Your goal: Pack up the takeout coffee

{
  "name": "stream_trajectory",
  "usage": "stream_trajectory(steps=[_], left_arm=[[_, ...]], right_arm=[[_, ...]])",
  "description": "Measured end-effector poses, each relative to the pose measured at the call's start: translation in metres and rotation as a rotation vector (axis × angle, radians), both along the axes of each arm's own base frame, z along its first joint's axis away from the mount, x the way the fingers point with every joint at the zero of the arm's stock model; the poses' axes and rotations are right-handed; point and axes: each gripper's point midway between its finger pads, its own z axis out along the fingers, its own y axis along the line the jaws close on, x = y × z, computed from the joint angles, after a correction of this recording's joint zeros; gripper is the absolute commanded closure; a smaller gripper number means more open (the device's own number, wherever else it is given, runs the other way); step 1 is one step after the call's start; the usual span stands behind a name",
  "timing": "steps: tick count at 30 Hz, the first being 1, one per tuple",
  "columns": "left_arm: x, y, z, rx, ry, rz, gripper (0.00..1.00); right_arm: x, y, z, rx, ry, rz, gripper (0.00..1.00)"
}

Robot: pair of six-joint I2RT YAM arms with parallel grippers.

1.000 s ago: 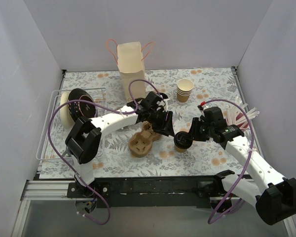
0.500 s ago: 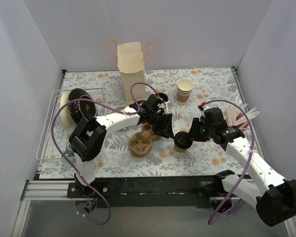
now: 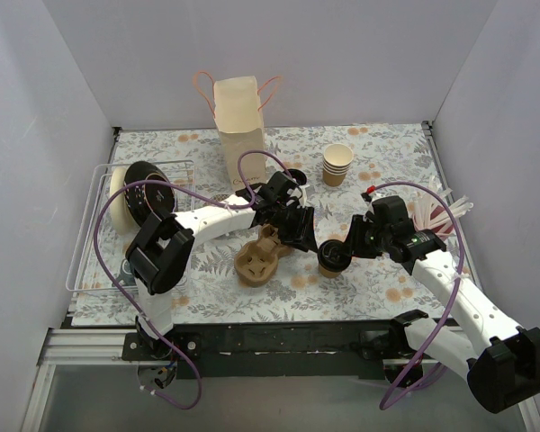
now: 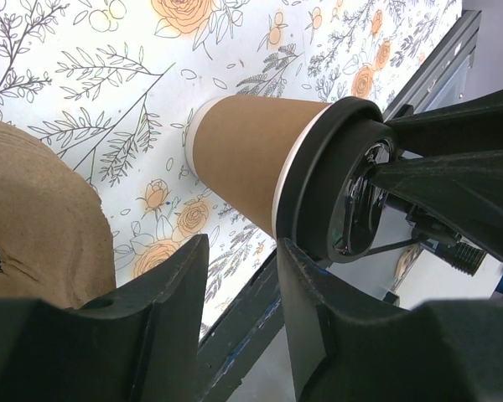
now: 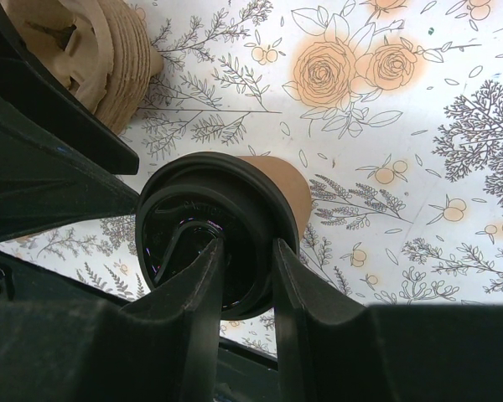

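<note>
Black-lidded takeout coffee (image 3: 333, 258), pinched at its lid by the right gripper (image 5: 247, 251), stands beside the pulp carrier (image 3: 256, 261) (left gripper (image 4: 241, 251) narrowly spread, empty); next, probably lift it into a well.

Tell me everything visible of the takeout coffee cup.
The takeout coffee is a small tan paper cup with a white rim under a round black plastic lid. It stands upright on the floral mat, beside the pulp carrier. The right end effector straddles the lid's edge; whether it grips is unclear.
</note>
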Motion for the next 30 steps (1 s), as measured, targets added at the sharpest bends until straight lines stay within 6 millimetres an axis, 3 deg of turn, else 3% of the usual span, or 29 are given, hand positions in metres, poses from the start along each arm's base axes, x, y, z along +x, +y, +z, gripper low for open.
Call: stream_trajectory(steps=[23,30], left_arm=[[-0.001,-0.009,0.015,-0.03,-0.022,-0.007,0.64],[-0.008,-0.012,0.01,-0.018,-0.017,-0.022,0.73]], right_arm=[[-0.001,0.0,0.0,-0.001,0.001,0.0,0.66],[-0.001,0.0,-0.001,-0.002,0.002,0.0,0.66]])
